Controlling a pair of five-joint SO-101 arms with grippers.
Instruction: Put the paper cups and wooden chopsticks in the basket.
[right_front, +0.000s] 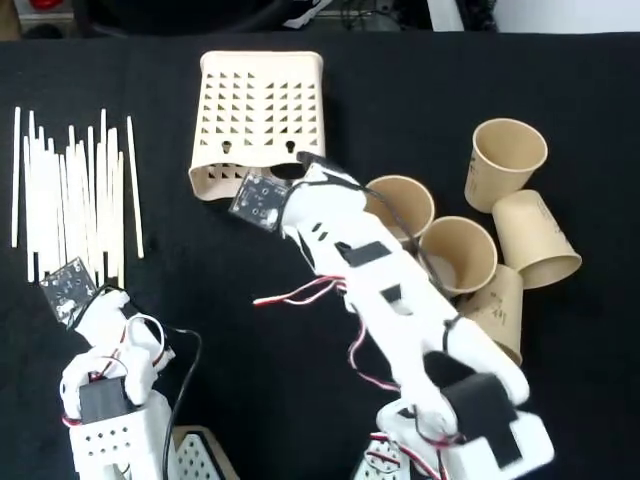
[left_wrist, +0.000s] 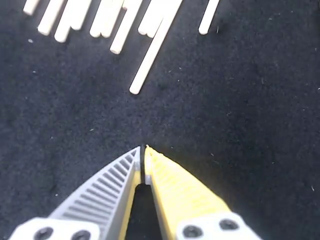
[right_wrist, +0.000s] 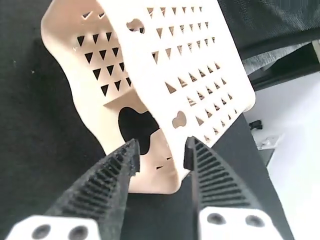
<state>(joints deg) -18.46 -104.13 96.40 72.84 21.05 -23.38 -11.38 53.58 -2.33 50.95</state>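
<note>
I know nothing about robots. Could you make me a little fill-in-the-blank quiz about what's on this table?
1. The wooden chopsticks lie on a ___ cloth.
2. The left gripper is ___, holding nothing.
3. The right gripper is ___, its fingers either side of the edge of the basket.
4. In the high view, the paper cups lie to the ___ of the basket.
Missing words: black; shut; open; right.

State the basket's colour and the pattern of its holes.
Cream basket, pierced by rows of small triangular holes; clearest in the right wrist view.
</note>
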